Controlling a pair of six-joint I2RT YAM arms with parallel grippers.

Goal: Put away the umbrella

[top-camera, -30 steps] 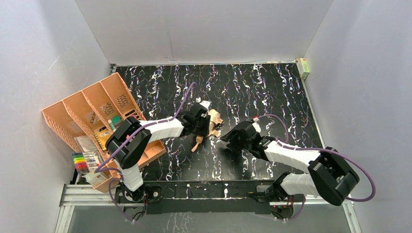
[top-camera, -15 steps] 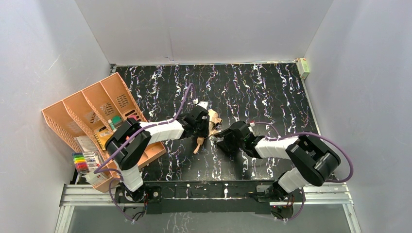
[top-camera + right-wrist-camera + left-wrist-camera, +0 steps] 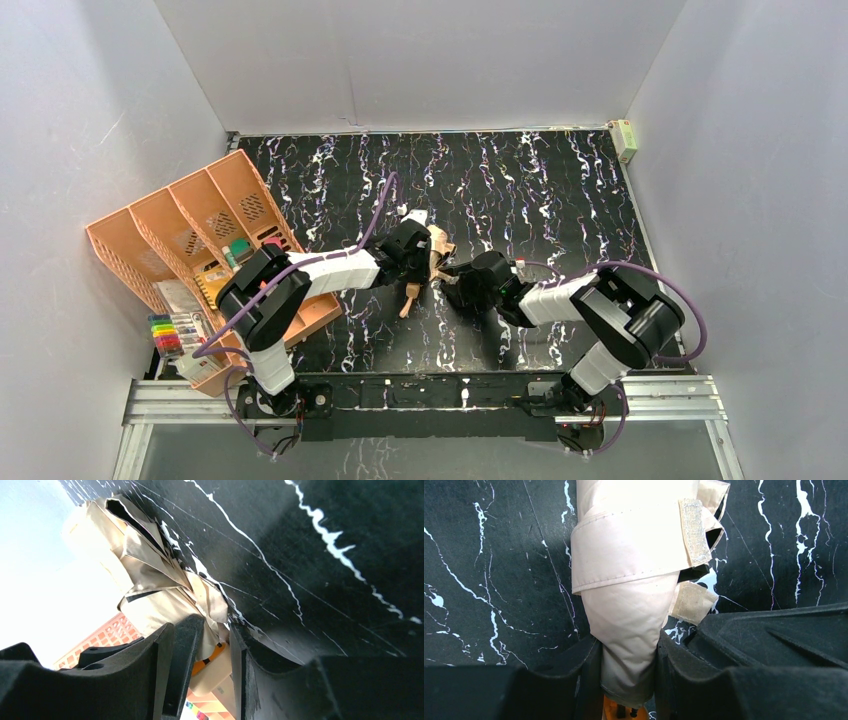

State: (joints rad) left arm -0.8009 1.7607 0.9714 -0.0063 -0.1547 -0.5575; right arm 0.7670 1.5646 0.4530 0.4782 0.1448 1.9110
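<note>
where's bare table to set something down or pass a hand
Bare: far strip of table by the back wall, right side past the right arm, near strip between the bases. Crowded: middle, left gripper and right gripper at the umbrella; organizer fills the left edge.

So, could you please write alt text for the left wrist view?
The left pincer grips a folded tan umbrella between its two black fingers. A strap is wrapped around the umbrella; a black marbled table is beneath.

Lab test cell: white panel walls [image 3: 420, 60], alu rail [image 3: 190, 398], marbled tabletop [image 3: 560, 180].
</note>
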